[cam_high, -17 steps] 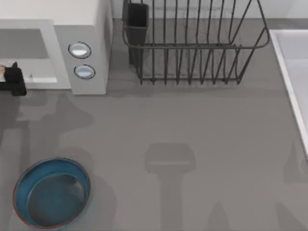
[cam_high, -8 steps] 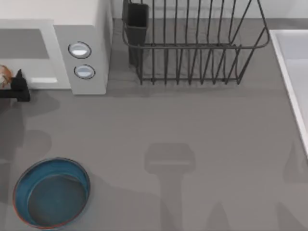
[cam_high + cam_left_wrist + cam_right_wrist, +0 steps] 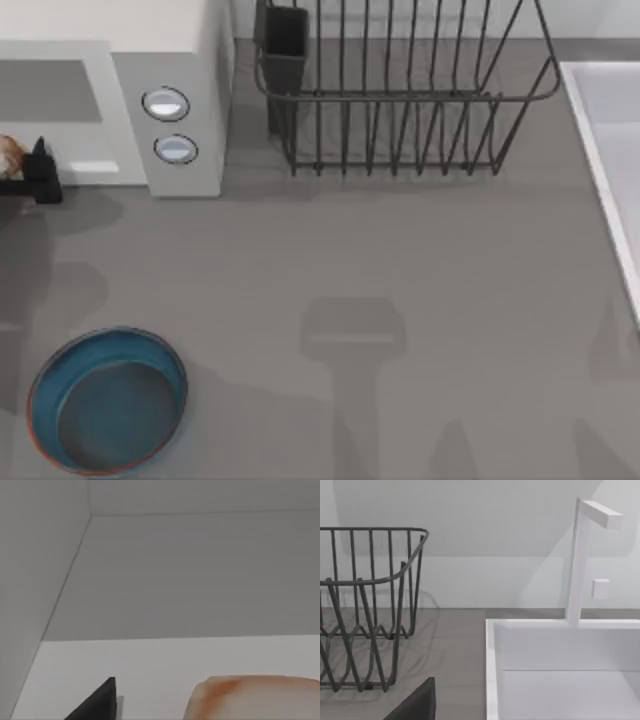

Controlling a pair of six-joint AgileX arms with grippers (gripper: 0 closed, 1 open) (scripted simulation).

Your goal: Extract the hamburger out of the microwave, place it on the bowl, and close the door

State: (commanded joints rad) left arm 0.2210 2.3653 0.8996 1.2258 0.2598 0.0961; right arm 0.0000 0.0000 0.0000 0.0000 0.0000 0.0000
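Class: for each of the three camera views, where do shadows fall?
Top view: soft arm-shaped shadows cross the grey table, one right of the bowl. Right wrist view: the dish rack casts a faint shadow on the wall. Left wrist view: evenly lit, no distinct shadow around the hamburger.

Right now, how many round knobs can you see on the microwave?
2. Both sit on the microwave side panel in the top view: an upper knob and a lower knob just below it. The microwave runs off the picture's left edge, so more could be hidden.
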